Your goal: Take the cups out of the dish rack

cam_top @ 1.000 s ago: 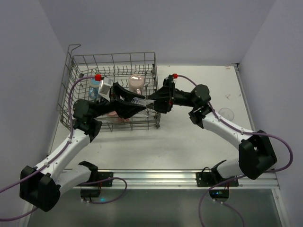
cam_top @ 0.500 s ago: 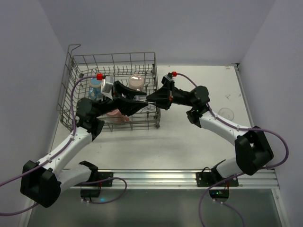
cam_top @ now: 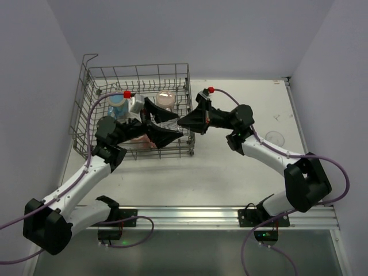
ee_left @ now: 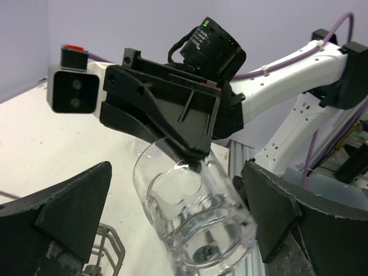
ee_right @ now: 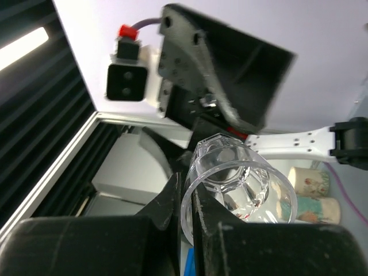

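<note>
L jaws spread wide, gripping nothing; R jaws pinched tight on the rim of the clear glass tumbler [ee_left: 194, 221]. Nearest, both arm bases sit at the front edge of the table [cam_top: 230, 167], arms angled inward. Further in, the left gripper [cam_top: 172, 125] & right gripper [cam_top: 184, 121] meet nose to nose over the right-hand end of the dish rack [cam_top: 92, 86]. Tumbler hangs tilted in air betw. the L fingers [ee_left: 63, 213], above the prongs, held by R only. Further back in the rack: pale pink cup [cam_top: 165, 99] nr the right side, light blue cup [cam_top: 117, 104] toward the left.
</note>
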Available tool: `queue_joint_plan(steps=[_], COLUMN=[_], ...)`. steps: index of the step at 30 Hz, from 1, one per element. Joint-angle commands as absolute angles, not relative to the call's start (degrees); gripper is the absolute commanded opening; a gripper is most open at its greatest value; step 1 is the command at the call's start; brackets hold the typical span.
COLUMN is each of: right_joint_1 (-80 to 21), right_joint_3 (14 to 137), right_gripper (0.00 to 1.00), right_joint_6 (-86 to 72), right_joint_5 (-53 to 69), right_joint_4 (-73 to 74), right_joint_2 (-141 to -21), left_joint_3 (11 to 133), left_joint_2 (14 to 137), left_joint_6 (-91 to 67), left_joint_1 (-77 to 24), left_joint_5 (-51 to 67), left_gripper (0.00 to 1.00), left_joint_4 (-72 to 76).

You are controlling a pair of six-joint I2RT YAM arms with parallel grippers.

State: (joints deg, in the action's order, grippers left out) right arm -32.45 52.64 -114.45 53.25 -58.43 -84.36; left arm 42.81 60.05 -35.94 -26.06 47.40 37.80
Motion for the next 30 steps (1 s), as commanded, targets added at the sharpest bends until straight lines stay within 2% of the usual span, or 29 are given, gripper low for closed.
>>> queue_joint_plan(steps=[1,4,9,10,13,17,19,24,25,28,30], right_joint_1=[-31.12,-30.32,-27.78,-27.25,-24.79,-19.88,-18.11,-16.88,-16.88,-16.7,-16.44], right_joint_3=[51.95,52.47,54.66,55.28,59.23,61.17,61.7,66.61,66.97,66.97,65.83], right_gripper=[0.0,0.0,0.0,0.0,0.0,0.0,0.0,0.0,0.0,0.0,0.0], right_joint_6=[-107.61,-103.9,-90.11,-83.74,-70.73,-61.36,-56.02,-44.75,-42.39,-39.39,-38.33], right_joint_5=[54.05,54.23,52.48,51.6,44.76,36.85,33.42,10.24,2.28,-10.31,-14.05], right_joint_4=[-50.49,-45.98,-27.02,-18.11,0.96,13.42,20.52,36.81,40.22,44.28,44.91], right_joint_2=[-81.57,-79.9,-75.16,-74.1,-69.53,-64.61,-63.64,-62.4,-62.75,-64.24,-65.47], left_joint_3=[47.46,49.48,53.86,54.31,57.2,61.34,62.31,64.6,64.77,65.74,66.18], left_joint_2=[56.96,55.64,53.27,52.91,52.47,55.18,56.33,60.46,60.9,62.75,63.28], left_joint_6=[-29.46,-26.82,-23.3,-23.2,-23.2,-23.9,-24.08,-25.48,-25.84,-27.24,-27.86], left_joint_1=[-26.37,-26.37,-26.02,-26.02,-25.93,-25.93,-25.93,-25.93,-25.93,-25.84,-25.93], left_joint_5=[42.99,39.65,25.8,22.88,11.81,-4.43,-7.89,-17.92,-19.41,-24.69,-26.71], left_gripper=[1.0,1.0,1.0,1.0,1.0,1.0,1.0,1.0,1.0,1.0,1.0], left_joint_4=[26.93,21.56,11.35,8.21,0.48,-11.49,-15.71,-22.93,-24.68,-28.28,-29.7])
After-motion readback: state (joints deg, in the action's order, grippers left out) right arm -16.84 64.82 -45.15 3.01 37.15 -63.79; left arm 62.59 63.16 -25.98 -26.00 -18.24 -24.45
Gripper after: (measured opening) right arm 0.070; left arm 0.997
